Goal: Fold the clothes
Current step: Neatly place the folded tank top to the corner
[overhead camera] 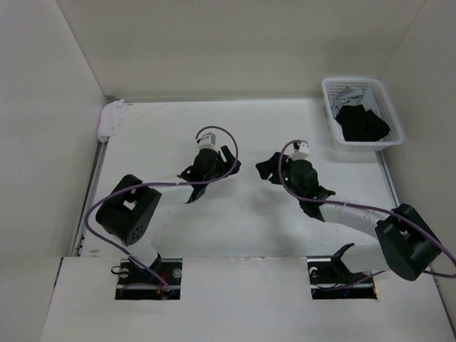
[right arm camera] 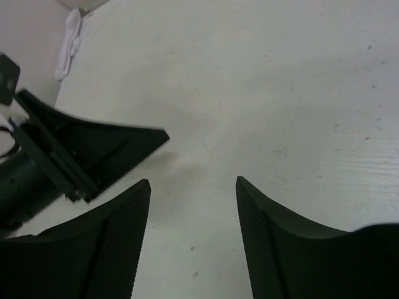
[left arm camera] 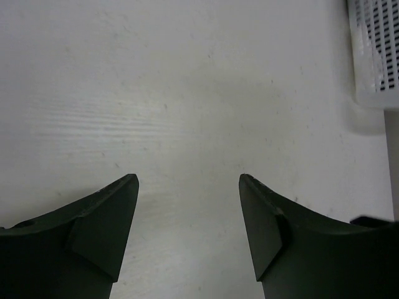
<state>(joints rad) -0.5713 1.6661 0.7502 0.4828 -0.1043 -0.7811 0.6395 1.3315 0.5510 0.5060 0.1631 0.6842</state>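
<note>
The clothes [overhead camera: 112,119], a white garment, lie bunched against the wall in the table's far left corner. In the right wrist view the clothes [right arm camera: 70,38] show as a small white heap at the top left. My left gripper [overhead camera: 226,169] hovers over the middle of the table, open, with only bare table between its fingers [left arm camera: 189,179]. My right gripper [overhead camera: 269,167] faces it from the right, also open and holding nothing [right arm camera: 193,182]. A finger of the left gripper [right arm camera: 106,149] reaches into the right wrist view. Both grippers are well away from the garment.
A white lattice basket [overhead camera: 360,146] stands at the far right of the table, with dark cloth [overhead camera: 362,122] in it. Its corner [left arm camera: 374,56] shows at the top right of the left wrist view. White walls close the table on three sides.
</note>
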